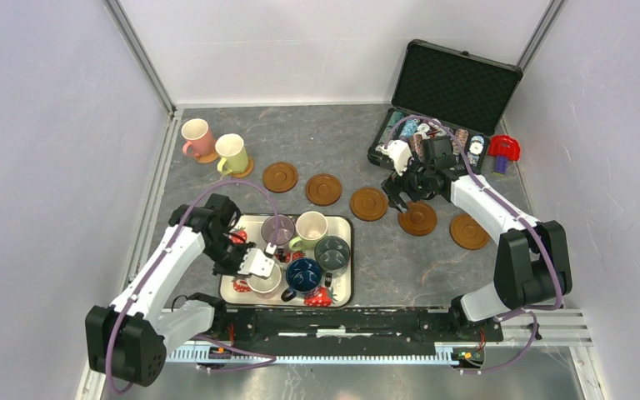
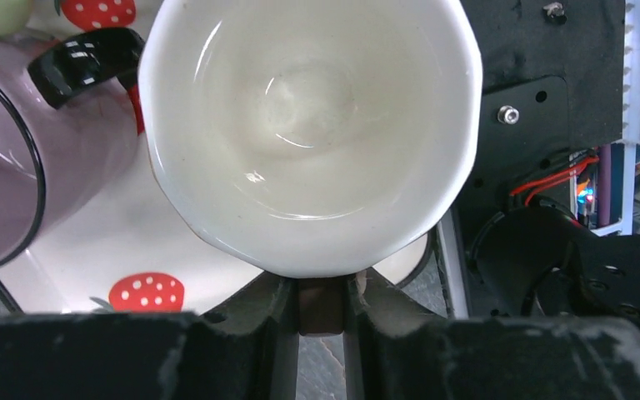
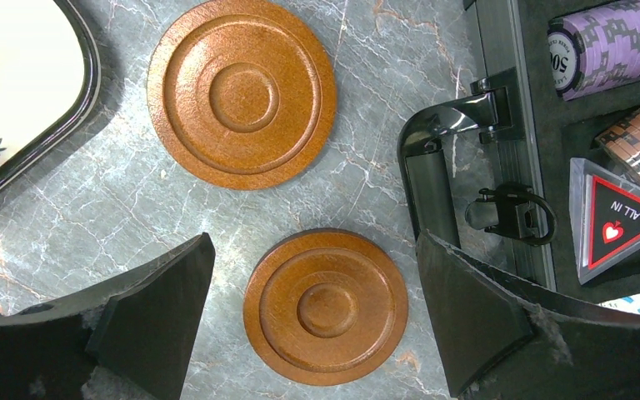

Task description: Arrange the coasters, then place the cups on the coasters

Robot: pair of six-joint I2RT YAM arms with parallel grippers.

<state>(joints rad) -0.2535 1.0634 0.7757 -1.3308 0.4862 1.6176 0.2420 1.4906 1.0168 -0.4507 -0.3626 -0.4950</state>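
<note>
My left gripper [image 1: 257,265] [image 2: 321,287] is shut on the handle [image 2: 321,307] of a pink cup [image 1: 265,282] with a white inside [image 2: 308,125], on the strawberry tray [image 1: 343,292]. The tray also holds mauve [image 1: 277,231], yellow-green, grey-green [image 1: 332,252] and dark blue [image 1: 303,275] cups. A pink cup [image 1: 196,137] and a yellow-green cup [image 1: 232,154] stand on coasters at the far left. Several bare coasters run in a diagonal row [image 1: 323,189]. My right gripper [image 1: 402,200] [image 3: 317,308] hangs open over one coaster [image 3: 325,307], fingers on either side of it and apart from it; another coaster [image 3: 242,93] lies beyond.
An open black poker-chip case [image 1: 442,108] [image 3: 508,125] stands at the back right, close beside my right gripper. A red object [image 1: 504,148] sits next to it. Frame walls enclose the table on the left, back and right.
</note>
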